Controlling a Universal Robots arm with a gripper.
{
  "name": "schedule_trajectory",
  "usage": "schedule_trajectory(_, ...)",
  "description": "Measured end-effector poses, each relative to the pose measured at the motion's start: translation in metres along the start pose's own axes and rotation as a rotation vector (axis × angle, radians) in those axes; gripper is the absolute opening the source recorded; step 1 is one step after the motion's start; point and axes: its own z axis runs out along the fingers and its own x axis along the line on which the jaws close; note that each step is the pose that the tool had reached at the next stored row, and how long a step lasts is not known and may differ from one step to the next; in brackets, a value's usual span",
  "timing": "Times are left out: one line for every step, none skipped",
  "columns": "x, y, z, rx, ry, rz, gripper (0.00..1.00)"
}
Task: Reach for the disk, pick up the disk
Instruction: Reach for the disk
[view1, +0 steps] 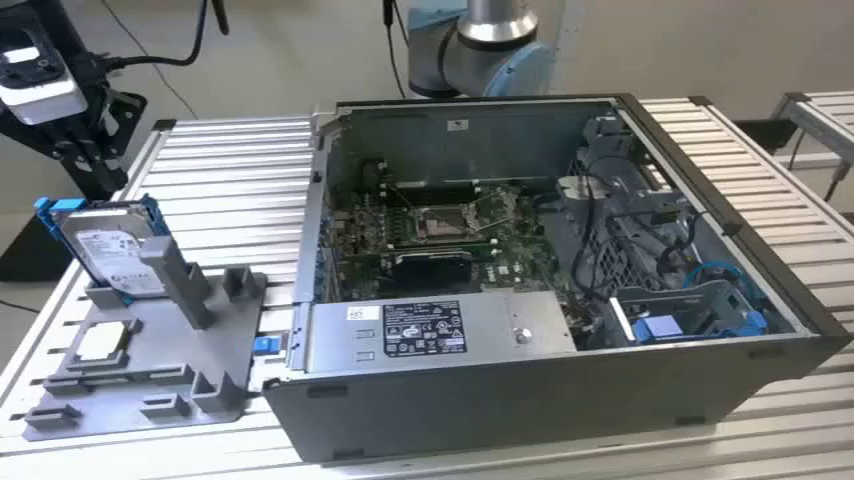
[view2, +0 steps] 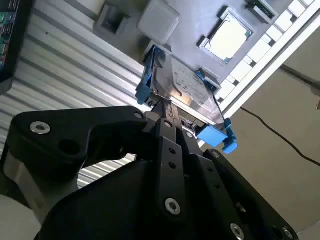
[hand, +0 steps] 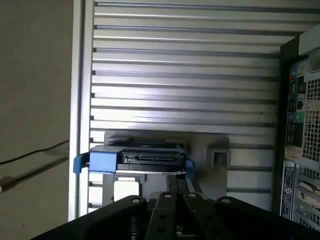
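Currently: disk (view1: 110, 250) upright in grey holder (view1: 174, 352) on bench (view1: 227, 170), at 9 o'clock from open computer case (view1: 534, 390) in exterior view. End effector (view2: 161, 109) near disk's top edge in second wrist view, fingers pressed together, holding nothing. Risk: descending unspread, tips strike edge, tilt disk or snag blue bracket (view2: 215, 135).

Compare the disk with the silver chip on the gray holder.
The disk stands on edge; the chip lies flat. The disk is rectangular and larger; the chip is square and smaller. The disk wears a blue bracket; the chip has none. Both are silver and sit on the gray holder.
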Motion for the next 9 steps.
schedule_trajectory(0.0000, 0.0000, 0.0000, 0.0000, 0.0000, 0.000, 0.00)
schedule_trajectory(0.0000, 0.0000, 0.0000, -0.0007, 0.0000, 0.000, 0.00)
schedule_trajectory(0.0000, 0.0000, 0.0000, -0.0023, 0.0000, 0.000, 0.00)
schedule_trajectory(0.0000, 0.0000, 0.0000, -0.0026, 0.0000, 0.000, 0.00)
schedule_trajectory(0.0000, 0.0000, 0.0000, -0.0028, -0.0001, 0.000, 0.00)
schedule_trajectory(0.0000, 0.0000, 0.0000, -0.0030, -0.0001, 0.000, 0.00)
schedule_trajectory(0.0000, 0.0000, 0.0000, -0.0032, 0.0000, 0.000, 0.00)
schedule_trajectory(0.0000, 0.0000, 0.0000, -0.0034, -0.0001, 0.000, 0.00)
schedule_trajectory(0.0000, 0.0000, 0.0000, -0.0036, -0.0001, 0.000, 0.00)
